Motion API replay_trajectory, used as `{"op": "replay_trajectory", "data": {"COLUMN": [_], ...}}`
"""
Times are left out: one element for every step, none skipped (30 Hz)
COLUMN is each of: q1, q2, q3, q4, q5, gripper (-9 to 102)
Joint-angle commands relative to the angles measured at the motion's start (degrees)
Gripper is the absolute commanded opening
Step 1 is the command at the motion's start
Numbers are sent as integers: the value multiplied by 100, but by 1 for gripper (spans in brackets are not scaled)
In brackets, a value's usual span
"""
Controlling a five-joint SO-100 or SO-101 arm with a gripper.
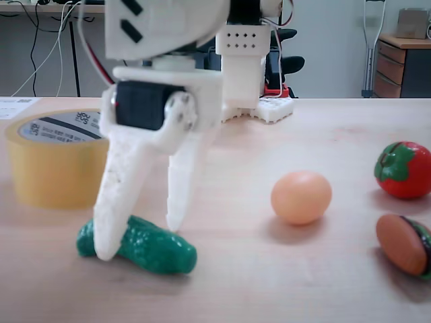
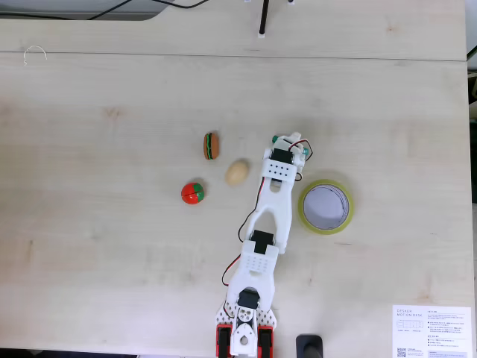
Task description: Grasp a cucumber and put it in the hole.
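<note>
A: Start with the big things. Where does it all sit on the table (image 2: 112, 246)?

B: The arm reaches up the middle from the near edge in the top-down fixed view. The tape roll (image 1: 57, 158) lies flat toward the right edge, its hole (image 2: 326, 206) showing a pale lavender surface with nothing in it.

A: And the gripper (image 1: 138, 239)?

B: Down at the table, jaws moderately open and straddling the cucumber (image 1: 148, 245), which lies flat just beside the roll. One finger stands in front of it, the other behind; I judge no squeeze yet.

A: The risk?

B: The cucumber is glossy and curved. The fingers cross it off-centre, so closing could roll or squirt it out sideways.

A: Bystanders?

B: Egg (image 1: 301, 197), tomato (image 1: 404, 169) and burger (image 1: 404, 243), well apart toward the other side.
</note>
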Motion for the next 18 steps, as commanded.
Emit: {"op": "replay_trajectory", "data": {"q1": [-44,-44,-44,-44,-44,-53,-62,-62,-70,-70,-79,-79,-79,-79,-79,-79,-79,-79], "q2": [-97,-149,-193,-229,-264,-299,-343,-422,-527,-615,-694,-756,-817,-870,-914,-932,-940,-940], "q3": [-334,-369,-387,-396,-413,-422,-448,-571,-729,-861,-993,-1099,-1187,-1274,-1354,-1380,-1389,-1389], "q4": [70,79,88,88,97,97,97,176,272,360,448,510,571,624,668,686,686,694], "q5": [88,97,114,123,123,123,132,132,132,141,141,149,149,158,158,158,167,167], "gripper": [29,28,28,27,27,26,26,25,25,24,23,22,21,20,19,18,17,16]}}
